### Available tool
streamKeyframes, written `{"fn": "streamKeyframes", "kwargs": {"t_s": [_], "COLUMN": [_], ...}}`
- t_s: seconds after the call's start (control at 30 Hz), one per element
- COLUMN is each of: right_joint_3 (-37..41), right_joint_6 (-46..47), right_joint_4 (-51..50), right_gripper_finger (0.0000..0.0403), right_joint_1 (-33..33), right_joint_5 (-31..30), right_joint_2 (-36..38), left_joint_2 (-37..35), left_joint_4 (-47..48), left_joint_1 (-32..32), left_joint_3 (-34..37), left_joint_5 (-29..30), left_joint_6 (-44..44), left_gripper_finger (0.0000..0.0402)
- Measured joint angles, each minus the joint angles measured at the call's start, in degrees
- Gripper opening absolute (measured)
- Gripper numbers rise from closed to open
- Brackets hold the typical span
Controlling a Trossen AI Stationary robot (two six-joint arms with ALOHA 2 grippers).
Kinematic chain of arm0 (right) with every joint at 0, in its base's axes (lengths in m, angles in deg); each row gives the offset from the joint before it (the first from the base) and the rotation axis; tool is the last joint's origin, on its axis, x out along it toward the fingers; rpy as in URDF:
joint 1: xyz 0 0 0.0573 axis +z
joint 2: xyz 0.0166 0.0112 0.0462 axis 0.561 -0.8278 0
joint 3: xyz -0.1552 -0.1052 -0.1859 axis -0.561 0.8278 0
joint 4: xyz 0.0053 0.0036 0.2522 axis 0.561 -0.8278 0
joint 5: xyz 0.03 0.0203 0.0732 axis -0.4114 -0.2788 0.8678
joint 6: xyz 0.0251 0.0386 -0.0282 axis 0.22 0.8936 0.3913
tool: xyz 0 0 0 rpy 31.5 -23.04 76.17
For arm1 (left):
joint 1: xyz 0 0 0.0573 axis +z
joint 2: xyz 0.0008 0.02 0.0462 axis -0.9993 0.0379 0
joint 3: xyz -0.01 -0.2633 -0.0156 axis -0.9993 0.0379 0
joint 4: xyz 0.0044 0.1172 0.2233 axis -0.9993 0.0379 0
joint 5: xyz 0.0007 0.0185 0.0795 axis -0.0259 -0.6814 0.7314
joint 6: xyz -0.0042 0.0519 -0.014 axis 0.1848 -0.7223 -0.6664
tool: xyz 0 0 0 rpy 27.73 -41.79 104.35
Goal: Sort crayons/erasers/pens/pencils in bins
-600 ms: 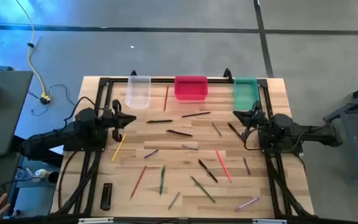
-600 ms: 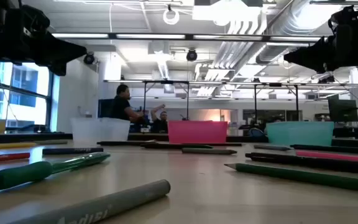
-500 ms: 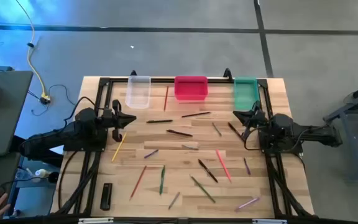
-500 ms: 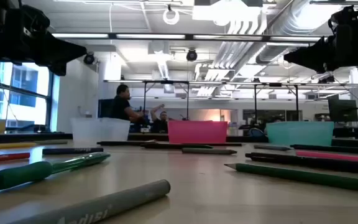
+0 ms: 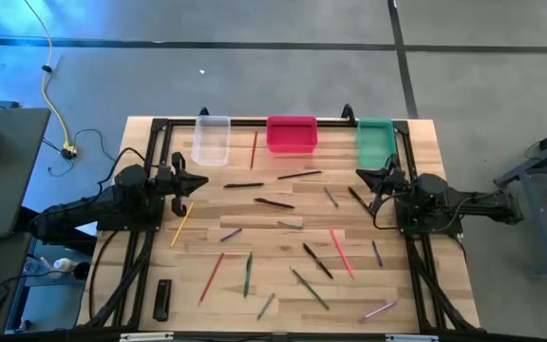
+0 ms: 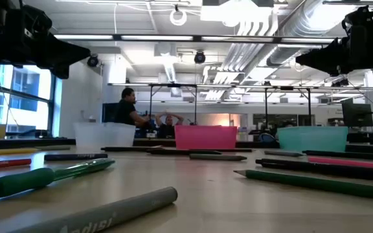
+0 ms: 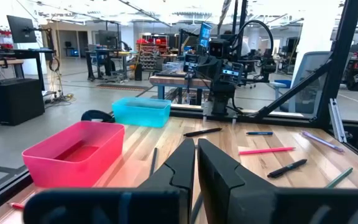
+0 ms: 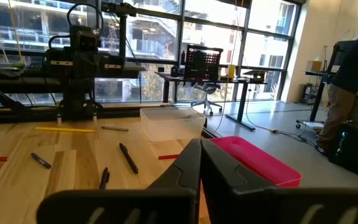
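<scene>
Left gripper (image 5: 200,183) and right gripper (image 5: 361,175) hover at the table's (image 5: 425,152) sides, fingers together, holding nothing. The sticks (image 5: 317,260) lie scattered between and nearer than them. Clear bin (image 5: 211,140), pink bin (image 5: 292,134) and green bin (image 5: 375,141) line the far edge.

Scattered crayons and pens (image 5: 292,242) litter the middle of the surface (image 5: 425,142); the three bins (image 5: 292,134) line its far edge, and a black bar (image 5: 162,298) lies near the front-left corner.
</scene>
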Motion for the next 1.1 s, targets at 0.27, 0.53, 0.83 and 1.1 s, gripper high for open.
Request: {"fn": "streamKeyframes", "kwargs": {"t_s": [0.27,0.53,0.83,1.1], "right_joint_3": [0.0,0.0,0.0,0.01], "right_joint_6": [0.0,0.0,0.0,0.0], "right_joint_4": [0.0,0.0,0.0,0.0], "right_gripper_finger": [0.0,0.0,0.0,0.0], "right_joint_1": [-0.02,-0.01,-0.02,-0.02], "right_joint_5": [-0.01,0.0,-0.02,0.0], "right_joint_2": [0.01,0.02,0.02,0.01], "left_joint_2": [0.0,0.0,0.0,0.0], "left_joint_4": [0.0,0.0,0.0,-1.94], "left_joint_1": [-0.01,-0.01,0.0,-0.01], "left_joint_3": [0.01,0.01,0.0,0.02], "left_joint_5": [0.02,0.02,0.0,0.02], "left_joint_6": [-0.02,-0.01,-0.02,-0.01], "left_gripper_finger": [0.001,0.001,0.001,0.001]}}
